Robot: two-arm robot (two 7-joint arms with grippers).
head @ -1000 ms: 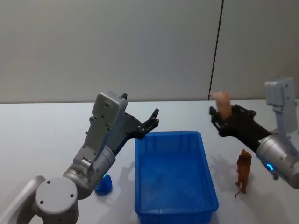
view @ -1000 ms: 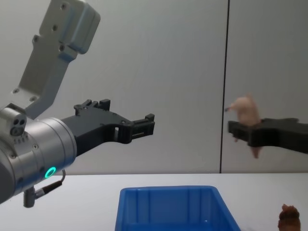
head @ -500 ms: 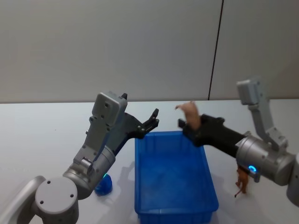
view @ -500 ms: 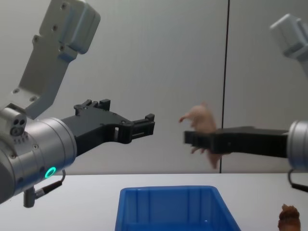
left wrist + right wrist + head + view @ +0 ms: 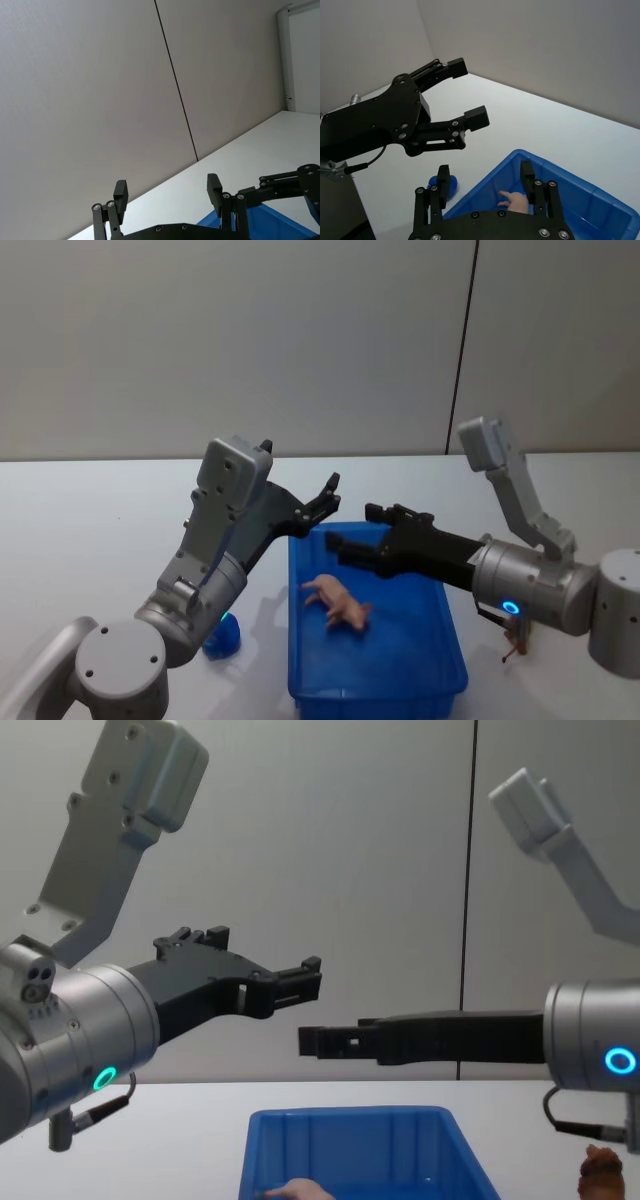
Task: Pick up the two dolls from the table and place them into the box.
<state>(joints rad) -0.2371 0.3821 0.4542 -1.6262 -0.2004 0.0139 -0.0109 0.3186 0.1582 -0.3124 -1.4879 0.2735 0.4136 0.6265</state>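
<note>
The pale pink doll (image 5: 340, 603) lies on its side on the floor of the blue box (image 5: 405, 652), free of both grippers. My right gripper (image 5: 352, 530) hovers open just above it, over the box's far left part, with nothing between its fingers. The right wrist view looks down past those fingers (image 5: 527, 176) at the doll (image 5: 516, 201). The reddish-brown doll (image 5: 516, 641) stands on the white table (image 5: 80, 540) to the right of the box, mostly hidden behind my right arm. My left gripper (image 5: 328, 495) hangs open and empty above the box's far left corner.
A small blue object (image 5: 222, 635) lies on the table just left of the box, under my left arm. The two grippers are close together over the box's far end. A grey wall stands behind the table.
My right gripper swung left from beside the box to above it, carrying the pink doll, then opened; the doll dropped into the box. The left arm has not moved.
</note>
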